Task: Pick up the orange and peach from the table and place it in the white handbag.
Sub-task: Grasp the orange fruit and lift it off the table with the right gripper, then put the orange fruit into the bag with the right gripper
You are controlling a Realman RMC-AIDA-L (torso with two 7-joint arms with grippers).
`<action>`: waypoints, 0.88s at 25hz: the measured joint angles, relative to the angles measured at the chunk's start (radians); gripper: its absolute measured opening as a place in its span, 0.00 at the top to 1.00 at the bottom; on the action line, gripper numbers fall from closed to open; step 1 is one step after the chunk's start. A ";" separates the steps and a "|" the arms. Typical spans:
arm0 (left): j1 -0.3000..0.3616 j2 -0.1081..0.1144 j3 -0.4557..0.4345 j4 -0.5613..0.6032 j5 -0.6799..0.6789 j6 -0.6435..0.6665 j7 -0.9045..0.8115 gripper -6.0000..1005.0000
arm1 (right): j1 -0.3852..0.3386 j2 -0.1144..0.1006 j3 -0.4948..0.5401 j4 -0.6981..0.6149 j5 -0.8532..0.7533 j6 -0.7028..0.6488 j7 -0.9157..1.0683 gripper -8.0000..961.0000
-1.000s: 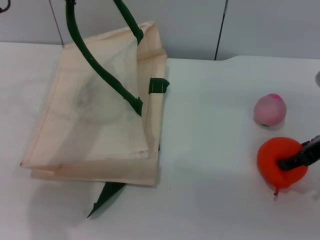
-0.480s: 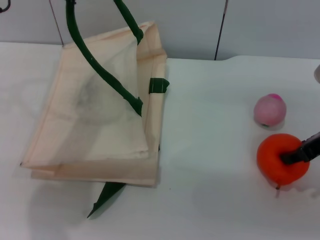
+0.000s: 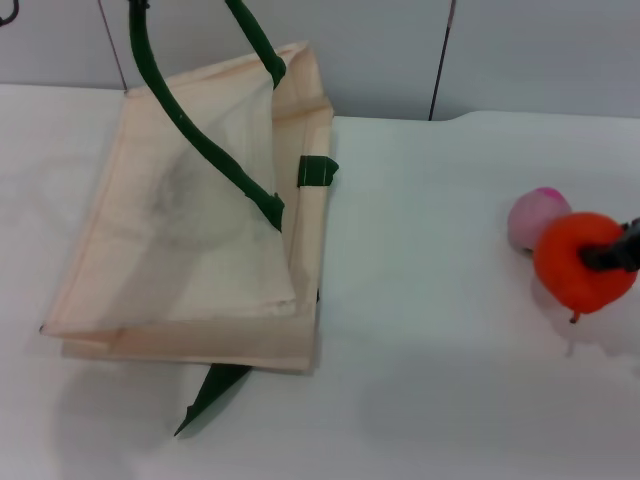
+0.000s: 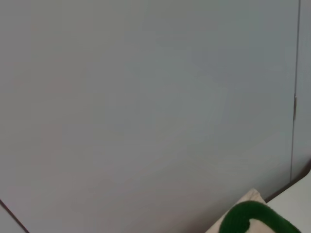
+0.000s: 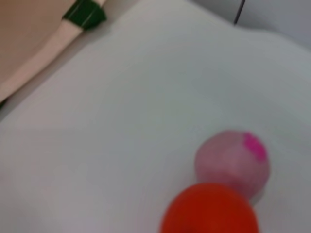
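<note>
Since a second ago, the bright orange-red smooth toy orange (image 3: 584, 262) has gone from resting low on the white worktop (image 3: 440, 330) at right to sitting higher in the frame, overlapping the small pale pink round toy peach (image 3: 532, 216), which has not shifted.

Head view: right gripper (image 3: 618, 252) enters at the right edge, mid-height, as a dark finger pressed onto the orange's right side; pinching the orange. The orange's small stem points down, a faint shadow on the worktop below it. The peach sits on the worktop just up-left of the orange, partly hidden by it. The large flat cream fabric handbag (image 3: 190, 230) lies at left of frame, well apart from both fruits, mouth held up. Its dark green rope handles (image 3: 200, 140) rise out of the top edge. A green strap tab (image 3: 318, 170) shows on its right edge. Left gripper is out of frame.

Left wrist view: mostly a plain grey wall (image 4: 146, 97); a curve of green handle and a corner of cream bag at the lower right. Own fingers not seen.

Right wrist view: the orange at the bottom edge, right of centre; the peach directly above it, magenta spot visible; the two overlap, contact cannot be told. Bag corner and green tab in the upper left. Own fingers not seen here.
</note>
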 joint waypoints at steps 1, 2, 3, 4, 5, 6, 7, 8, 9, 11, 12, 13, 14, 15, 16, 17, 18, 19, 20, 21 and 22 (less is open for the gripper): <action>0.001 0.000 0.000 0.000 -0.001 0.002 0.000 0.88 | -0.002 0.000 0.001 -0.022 -0.003 0.005 0.000 0.49; 0.001 0.000 0.000 0.000 -0.001 0.003 0.000 0.88 | -0.005 0.001 0.003 -0.048 -0.004 0.011 0.000 0.50; 0.001 -0.001 0.000 0.001 -0.001 0.003 0.000 0.88 | -0.006 0.001 0.005 -0.069 -0.004 0.014 0.001 0.52; 0.001 -0.001 0.000 0.001 -0.001 0.003 0.000 0.88 | -0.008 0.002 0.011 -0.104 0.004 0.019 0.004 0.53; 0.001 -0.001 0.000 0.001 -0.002 0.003 0.000 0.88 | -0.009 0.002 0.014 -0.126 0.014 0.021 0.007 0.54; 0.000 -0.001 0.000 0.001 -0.003 0.003 0.000 0.88 | -0.009 0.004 0.013 -0.167 0.061 0.021 0.012 0.55; -0.001 -0.001 0.000 0.001 -0.004 0.003 0.000 0.88 | -0.009 0.004 0.013 -0.167 0.061 0.021 0.012 0.56; -0.003 -0.002 0.001 0.001 -0.007 0.004 0.000 0.88 | -0.009 0.004 0.008 -0.183 0.096 0.021 0.013 0.57; -0.005 -0.003 0.004 0.001 -0.021 0.009 0.000 0.88 | -0.007 0.004 0.000 -0.194 0.129 0.015 0.013 0.57; -0.005 -0.003 0.005 0.002 -0.031 0.012 0.000 0.88 | 0.000 0.004 -0.021 -0.201 0.171 -0.007 0.013 0.58; -0.005 -0.003 0.006 0.003 -0.040 0.015 0.000 0.88 | 0.005 0.004 -0.033 -0.201 0.181 -0.024 0.013 0.58; -0.006 -0.002 0.007 0.005 -0.049 0.017 -0.001 0.88 | 0.010 0.004 -0.043 -0.197 0.184 -0.041 0.013 0.59; -0.007 -0.002 0.007 0.007 -0.056 0.017 -0.001 0.88 | 0.017 0.004 -0.056 -0.186 0.188 -0.067 0.013 0.59; -0.007 -0.002 0.007 0.007 -0.056 0.017 -0.001 0.88 | 0.023 0.004 -0.064 -0.173 0.196 -0.091 0.013 0.60; -0.013 -0.001 0.008 0.012 -0.068 0.017 -0.001 0.88 | 0.030 0.004 -0.072 -0.153 0.210 -0.116 0.012 0.60; -0.015 -0.002 0.008 0.012 -0.069 0.017 -0.002 0.88 | 0.035 0.004 -0.077 -0.131 0.229 -0.139 0.008 0.61; -0.018 -0.002 0.009 0.012 -0.071 0.017 -0.003 0.88 | 0.044 0.004 -0.082 -0.103 0.250 -0.162 0.002 0.61; -0.020 -0.003 0.012 0.015 -0.072 0.016 -0.004 0.88 | 0.052 0.003 -0.086 -0.076 0.268 -0.179 -0.005 0.61; -0.022 -0.004 0.016 0.017 -0.073 0.014 -0.005 0.88 | 0.064 0.003 -0.090 -0.043 0.281 -0.197 -0.015 0.62; -0.022 -0.004 0.023 0.022 -0.073 0.014 -0.010 0.88 | 0.071 0.003 -0.093 -0.018 0.287 -0.211 -0.020 0.64; -0.022 -0.004 0.028 0.027 -0.074 0.014 -0.013 0.88 | 0.076 0.003 -0.096 0.000 0.287 -0.223 -0.023 0.65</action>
